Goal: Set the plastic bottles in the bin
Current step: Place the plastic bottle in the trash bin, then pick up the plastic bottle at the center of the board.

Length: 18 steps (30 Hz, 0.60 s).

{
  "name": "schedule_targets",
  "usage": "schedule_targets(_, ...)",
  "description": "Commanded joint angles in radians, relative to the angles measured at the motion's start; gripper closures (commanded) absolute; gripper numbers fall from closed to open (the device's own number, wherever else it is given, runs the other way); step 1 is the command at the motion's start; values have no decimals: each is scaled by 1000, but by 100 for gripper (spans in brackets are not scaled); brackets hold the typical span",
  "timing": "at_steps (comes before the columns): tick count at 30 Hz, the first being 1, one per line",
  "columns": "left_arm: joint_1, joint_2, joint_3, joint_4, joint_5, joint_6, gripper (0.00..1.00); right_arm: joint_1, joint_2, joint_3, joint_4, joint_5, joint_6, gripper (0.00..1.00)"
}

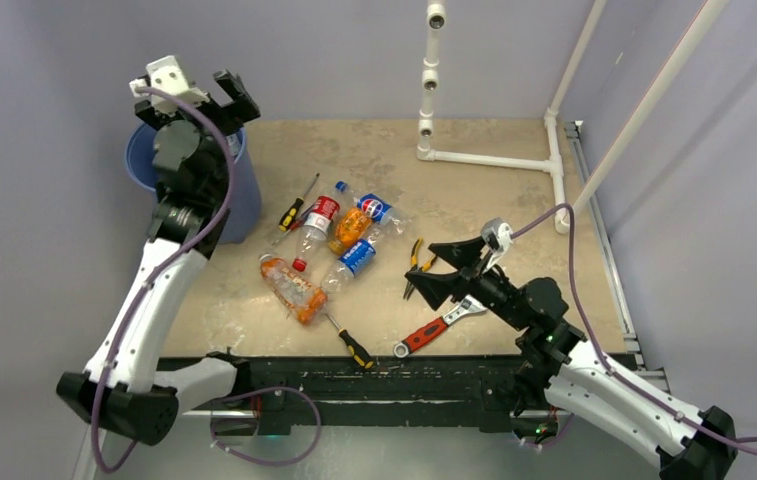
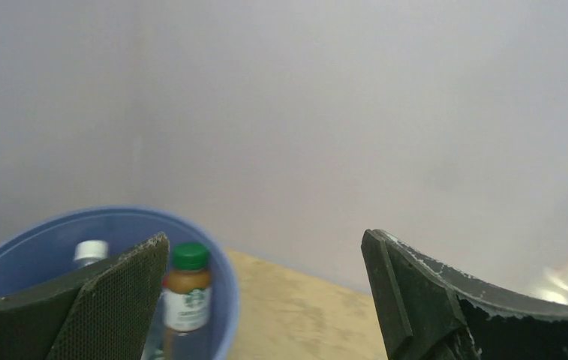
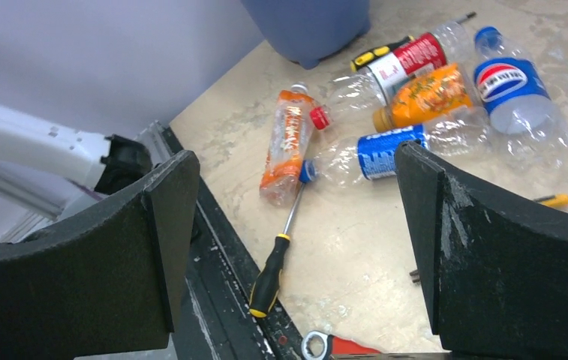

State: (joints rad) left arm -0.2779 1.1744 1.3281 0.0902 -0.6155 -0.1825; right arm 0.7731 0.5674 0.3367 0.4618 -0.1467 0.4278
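Above the blue bin (image 1: 140,160), left gripper (image 1: 197,103) jaws spread wide and empty, arm reared tall, green-capped bottle (image 2: 187,289) inside the bin, right gripper (image 1: 444,270) jaws parted, forearm low beside pliers (image 1: 414,262), plastic bottles (image 1: 339,245) lying mid-table.

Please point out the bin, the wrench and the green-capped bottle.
bin (image 1: 246,203): top external view, outer wall.
wrench (image 1: 422,336): top external view, red handle.
green-capped bottle (image 2: 187,285): left wrist view, brown upper body.

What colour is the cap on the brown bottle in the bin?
Green cap, clearest in the left wrist view.
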Motion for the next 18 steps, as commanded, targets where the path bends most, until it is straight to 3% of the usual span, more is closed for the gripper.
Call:
schedule_targets(1, -43, -45, 30, -225, 363, -108, 1, 2, 46, 75, -62, 183, 28, 1)
schedule_targets(4, -126, -44, -28, -336, 452, -128, 1, 1, 129, 117, -171, 263, 67, 1)
schedule_targets(8, -251, -45, -145, -382, 426, -122, 1, 0, 284, 143, -211, 317, 102, 1)
schedule_targets(12, -290, -44, -250, -412, 437, -117, 1, 0, 428, 137, -160, 237, 128, 1)
schedule_targets(18, -289, -95, -404, -318, 488, -128, 1, 0, 583, 108, 27, 173, 225, 2)
